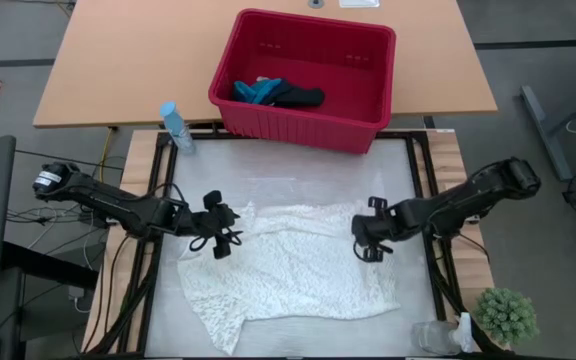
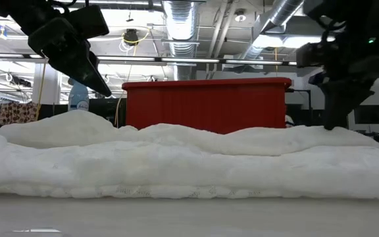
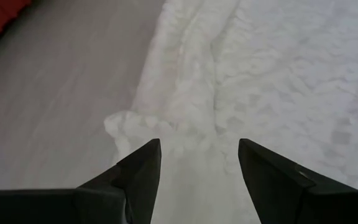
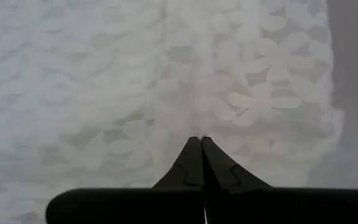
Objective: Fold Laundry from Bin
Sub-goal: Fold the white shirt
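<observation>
Two sets of jaws work at opposite edges of one white cloth (image 1: 288,268). The left gripper (image 1: 220,238) stands with its jaws spread apart above the cloth's bunched left edge; its wrist view shows both dark fingers (image 3: 135,177) wide, with a rumpled ridge of the fabric between them and nothing held. The right gripper (image 1: 368,243) sits low at the cloth's right side, and its wrist view shows the two fingertips (image 4: 199,155) pressed together to a point against the fabric; whether a fold is caught between them cannot be told.

The white cloth is large, thin and lacy, with a raised flower-like pattern that only the right wrist view brings out. It lies spread over the pale table (image 1: 298,165), wide across the middle, with a narrow tail trailing toward the near left corner.

Behind it stands the red bin (image 1: 304,78), resting on the wooden table (image 1: 118,60) at the far side. From above, a teal cloth (image 1: 257,91) and a dark cloth (image 1: 298,96) lie touching each other on the bin's floor, toward its left end. The low view hides these entirely, showing only the bin's ribbed red wall beyond a rolling white ridge of fabric.

From above, a blue bottle (image 1: 176,126) stands just left of the bin, and a small green plant (image 1: 506,314) sits at the near right corner.
</observation>
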Tool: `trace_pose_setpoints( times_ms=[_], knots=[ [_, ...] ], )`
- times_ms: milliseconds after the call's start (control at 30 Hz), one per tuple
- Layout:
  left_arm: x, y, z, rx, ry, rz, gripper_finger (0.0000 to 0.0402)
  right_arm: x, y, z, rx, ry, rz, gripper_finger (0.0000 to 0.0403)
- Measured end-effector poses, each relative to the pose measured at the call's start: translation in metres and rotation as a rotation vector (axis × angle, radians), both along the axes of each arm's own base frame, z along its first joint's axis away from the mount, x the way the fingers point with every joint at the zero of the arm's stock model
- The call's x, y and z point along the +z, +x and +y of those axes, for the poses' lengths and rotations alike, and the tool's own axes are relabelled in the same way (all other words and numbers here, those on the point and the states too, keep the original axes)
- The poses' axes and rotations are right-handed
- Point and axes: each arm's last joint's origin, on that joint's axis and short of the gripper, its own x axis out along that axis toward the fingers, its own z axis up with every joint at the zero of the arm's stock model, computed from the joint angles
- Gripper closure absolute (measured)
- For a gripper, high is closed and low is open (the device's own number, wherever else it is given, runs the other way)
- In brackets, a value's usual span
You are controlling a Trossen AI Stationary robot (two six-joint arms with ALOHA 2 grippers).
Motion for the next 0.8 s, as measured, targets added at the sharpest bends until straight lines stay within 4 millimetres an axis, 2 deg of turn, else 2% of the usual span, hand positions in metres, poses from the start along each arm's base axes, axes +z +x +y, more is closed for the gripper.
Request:
trace_pose_setpoints(
  times_ms=[100,267,400,600,800],
  knots=[
    [-0.001,-0.001,0.000,0.002,0.000,0.007,0.0196,0.000,-0.003,0.011,0.025,0.007,-0.008,0.0384],
    [-0.001,-0.001,0.000,0.006,-0.003,0.013,0.0195,0.000,-0.009,0.028,0.027,0.041,-0.017,0.0333],
    [-0.002,-0.002,0.000,0.008,-0.002,0.022,0.0195,0.000,-0.014,0.038,0.031,0.062,-0.025,0.0308],
    [-0.002,-0.002,0.000,-0.013,0.033,0.033,0.0195,0.000,-0.018,0.048,0.041,0.066,-0.044,0.0301],
    [0.000,0.003,0.009,-0.083,0.078,0.026,0.0195,0.000,-0.018,0.047,0.067,0.021,-0.053,0.0301]
  ],
)
